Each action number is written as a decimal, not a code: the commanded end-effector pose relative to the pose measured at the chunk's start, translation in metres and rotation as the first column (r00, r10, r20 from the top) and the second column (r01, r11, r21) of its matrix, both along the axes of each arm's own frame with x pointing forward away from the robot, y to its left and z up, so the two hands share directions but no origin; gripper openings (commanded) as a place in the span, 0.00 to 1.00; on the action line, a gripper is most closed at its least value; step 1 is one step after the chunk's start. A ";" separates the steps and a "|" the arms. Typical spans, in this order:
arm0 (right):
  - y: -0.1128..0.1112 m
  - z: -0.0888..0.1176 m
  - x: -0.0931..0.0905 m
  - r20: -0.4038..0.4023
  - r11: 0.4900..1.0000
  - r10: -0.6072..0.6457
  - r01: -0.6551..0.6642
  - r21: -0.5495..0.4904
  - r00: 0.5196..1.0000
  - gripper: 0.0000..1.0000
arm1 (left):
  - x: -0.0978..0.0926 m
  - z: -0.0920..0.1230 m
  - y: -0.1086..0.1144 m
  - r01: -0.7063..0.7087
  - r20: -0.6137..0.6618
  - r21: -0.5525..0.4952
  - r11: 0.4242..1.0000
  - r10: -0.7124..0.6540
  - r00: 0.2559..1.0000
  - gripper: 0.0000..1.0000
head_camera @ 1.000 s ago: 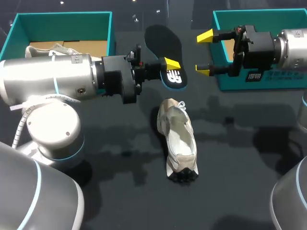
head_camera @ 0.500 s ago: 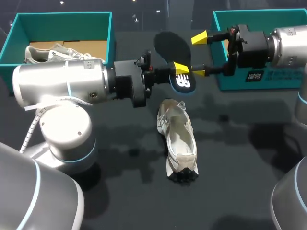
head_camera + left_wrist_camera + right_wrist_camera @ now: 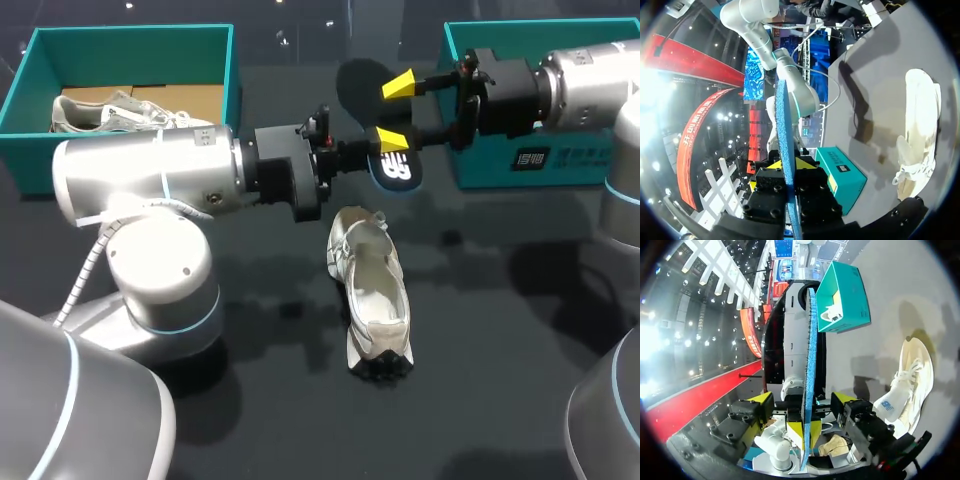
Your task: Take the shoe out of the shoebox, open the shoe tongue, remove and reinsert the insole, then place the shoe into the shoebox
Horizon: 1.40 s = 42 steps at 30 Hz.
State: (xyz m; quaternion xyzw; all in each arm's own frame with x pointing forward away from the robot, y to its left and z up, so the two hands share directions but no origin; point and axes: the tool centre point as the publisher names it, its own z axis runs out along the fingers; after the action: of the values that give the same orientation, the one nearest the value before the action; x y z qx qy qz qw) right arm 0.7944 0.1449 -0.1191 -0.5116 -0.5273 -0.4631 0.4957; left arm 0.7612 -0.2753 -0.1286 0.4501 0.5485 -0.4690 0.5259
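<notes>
Head view: even overhead light, dim overall. Table (image 3: 500, 400) reads near black, with soft overlapping shadows under both arms, so I'd say several sources. Shoe (image 3: 372, 300) is the brightest thing, close to clipping. Specular streaks on my left arm (image 3: 150, 175) shell. Insole (image 3: 365, 85) face is dark, but its white logo shows plainly. Wrist views: table comes out light grey, hard shadow across it in the left one, shoe blown white, heavy flare from room lights, lines bow toward the rim.

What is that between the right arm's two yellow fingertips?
The insole, clamped by the left end effector. The right wrist view shows it edge-on between the right end effector's open fingers.
</notes>
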 end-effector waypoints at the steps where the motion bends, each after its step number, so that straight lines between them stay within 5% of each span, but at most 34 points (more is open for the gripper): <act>1: 0.008 -0.006 -0.001 -0.008 1.000 -0.006 0.006 0.007 1.000 0.47 | 0.003 -0.003 -0.010 -0.009 0.005 -0.008 1.000 0.009 1.000 0.00; 17: 0.011 -0.009 -0.009 -0.024 1.000 -0.027 0.028 0.012 0.999 0.26 | 0.005 -0.009 -0.011 -0.018 0.032 0.011 1.000 0.018 0.999 0.00; 23: 0.010 -0.011 -0.010 -0.020 0.999 -0.032 0.032 0.016 0.999 0.13 | 0.004 -0.010 -0.011 -0.014 0.030 0.014 1.000 0.014 0.999 0.00; 25: 0.010 -0.011 -0.010 -0.016 0.999 -0.034 0.034 0.017 0.999 0.00 | 0.003 -0.010 -0.011 -0.011 0.030 0.015 1.000 0.011 0.999 0.00; 32: 0.010 -0.012 -0.009 -0.008 0.999 -0.034 0.035 0.021 0.999 0.00 | 0.001 -0.010 -0.010 -0.004 0.027 0.018 1.000 0.004 1.000 0.00; 33: 0.010 -0.012 -0.009 -0.008 0.999 -0.034 0.034 0.022 0.999 0.00 | 0.001 -0.009 -0.009 -0.004 0.025 0.019 1.000 0.004 1.000 0.11; 35: 0.010 -0.013 -0.010 -0.008 0.999 -0.032 0.033 0.023 0.999 0.00 | -0.001 -0.005 -0.003 0.000 0.017 0.024 1.000 0.000 1.000 0.82; 36: 0.009 -0.014 -0.010 -0.008 0.999 -0.031 0.031 0.024 0.999 0.00 | -0.002 -0.003 0.000 0.002 0.016 0.026 1.000 -0.002 1.000 1.00; 42: 0.008 -0.020 -0.013 -0.011 0.999 -0.027 0.028 0.028 1.000 0.00 | 0.005 0.006 0.034 -0.017 0.010 0.089 0.996 0.017 1.000 1.00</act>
State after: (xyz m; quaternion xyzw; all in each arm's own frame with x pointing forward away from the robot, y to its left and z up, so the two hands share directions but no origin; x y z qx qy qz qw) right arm 0.7829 0.1530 -0.1363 -0.5145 -0.5118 -0.4736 0.4990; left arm 0.7690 -0.2664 -0.1303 0.4567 0.5585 -0.4469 0.5289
